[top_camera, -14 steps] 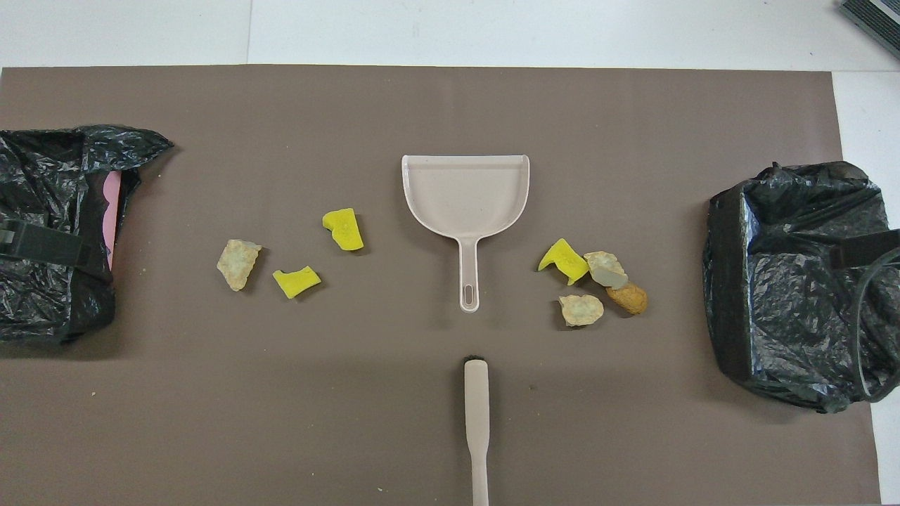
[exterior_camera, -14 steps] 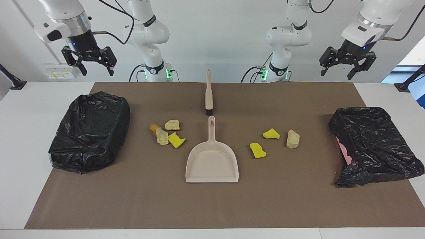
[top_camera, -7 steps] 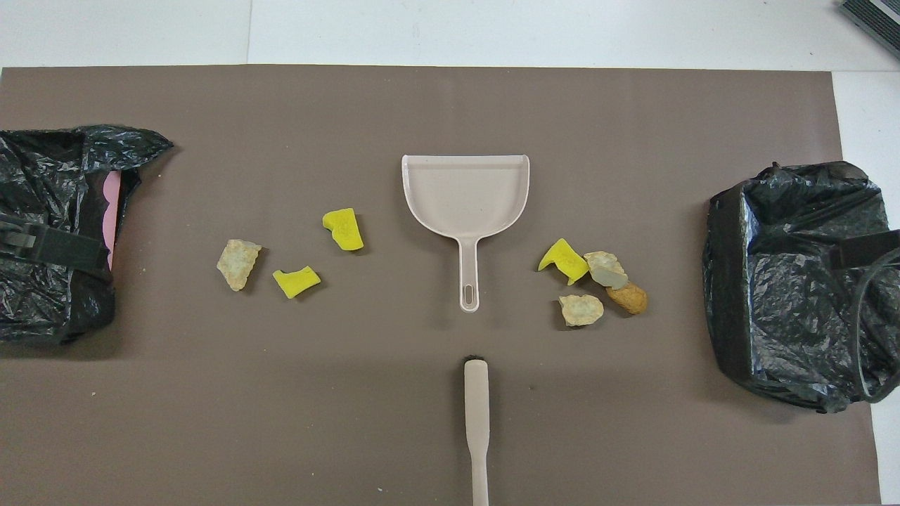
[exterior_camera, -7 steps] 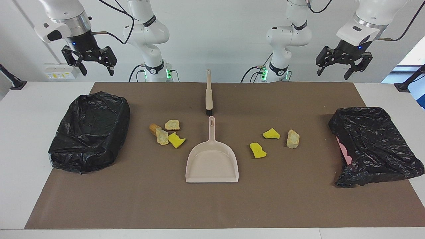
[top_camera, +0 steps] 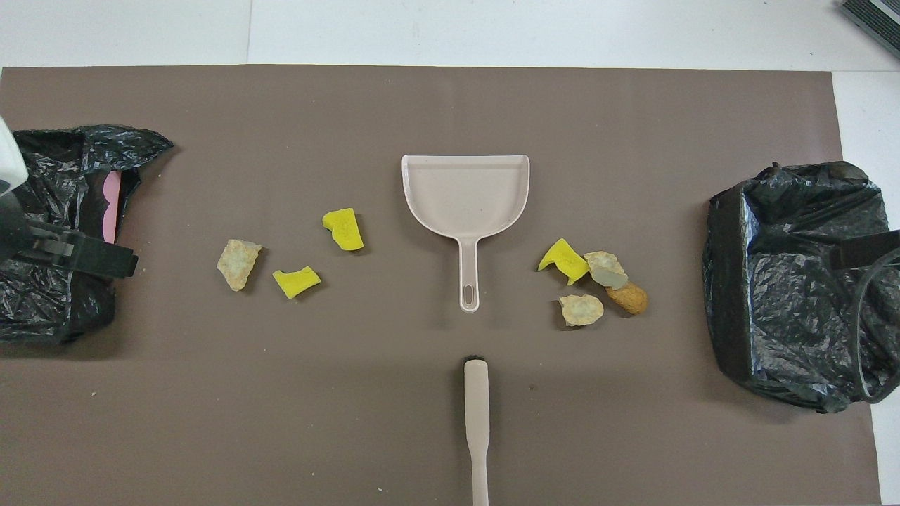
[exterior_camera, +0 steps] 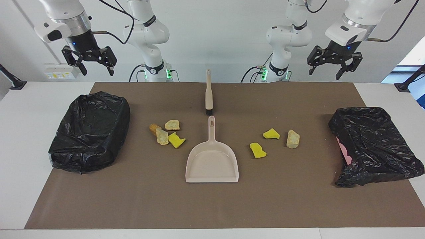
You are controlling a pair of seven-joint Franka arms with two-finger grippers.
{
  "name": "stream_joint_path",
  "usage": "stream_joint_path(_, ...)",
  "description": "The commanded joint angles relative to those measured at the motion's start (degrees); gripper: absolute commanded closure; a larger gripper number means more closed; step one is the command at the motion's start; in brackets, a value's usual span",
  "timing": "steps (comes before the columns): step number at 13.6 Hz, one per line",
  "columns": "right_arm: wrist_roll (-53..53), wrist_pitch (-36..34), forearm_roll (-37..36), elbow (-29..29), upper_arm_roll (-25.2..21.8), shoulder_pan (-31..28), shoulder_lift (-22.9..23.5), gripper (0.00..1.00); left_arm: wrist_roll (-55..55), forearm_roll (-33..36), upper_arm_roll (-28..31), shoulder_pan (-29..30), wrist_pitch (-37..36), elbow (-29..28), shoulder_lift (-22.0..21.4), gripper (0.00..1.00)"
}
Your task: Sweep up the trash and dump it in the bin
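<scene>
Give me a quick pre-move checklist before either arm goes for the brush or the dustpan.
1. Left gripper open, holding nothing: ok.
2. Right gripper open, holding nothing: ok.
3. Brush lying free on the mat, nearer the robots than the dustpan: ok.
4. Dustpan holds no trash: ok.
5. Trash in two groups either side of the dustpan handle, none swept: ok.
6. Bins' openings unobstructed: cannot tell.

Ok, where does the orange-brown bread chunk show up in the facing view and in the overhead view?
Facing view: the orange-brown bread chunk lies toward the right arm's end, in the cluster beside the dustpan handle.
Overhead view: the same chunk is beside the handle, at the picture's other half.
Shared landmark: the dustpan, mid-mat, with the brush nearer the robots.
</scene>
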Motion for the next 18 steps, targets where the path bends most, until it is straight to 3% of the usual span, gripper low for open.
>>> stream_joint_path(1, -1.18, 0.9, 0.22, -1.72, 0.22, -0.77, -1.34, 0.0, -3.98, -0.04, 0.57, -3.95, 1.42, -4.27, -2.47, 0.0)
stream_joint_path(5, -1.53, 0.11, -0.04, -0.76, 0.57, -0.33, -1.34, 0.0, -11.27, -0.22, 0.39, -11.5, 4.49, -13.22, -7.21, 0.0)
stream_joint_path(8, -1.71, 0.03, -0.4, -1.28, 0.57, -0.15, -1.87, 0.0, -19.7, -0.22, 0.39, -19.23, 5.99, -18.06, -8.1, 0.0)
stream_joint_path(13, -1.44, -0.06, -0.4, -2.25, 0.57, -0.33, -2.4, 0.0, -25.96, -3.55, 0.3, -28.21, 14.42, -29.13, -12.04, 0.0)
stream_joint_path(18, -1.18, -0.5, -0.31, -3.74, 0.57, -0.51, -3.36, 0.0, -32.54, -4.08, 0.3, -35.67, 19.16, -34.23, -11.97, 0.0)
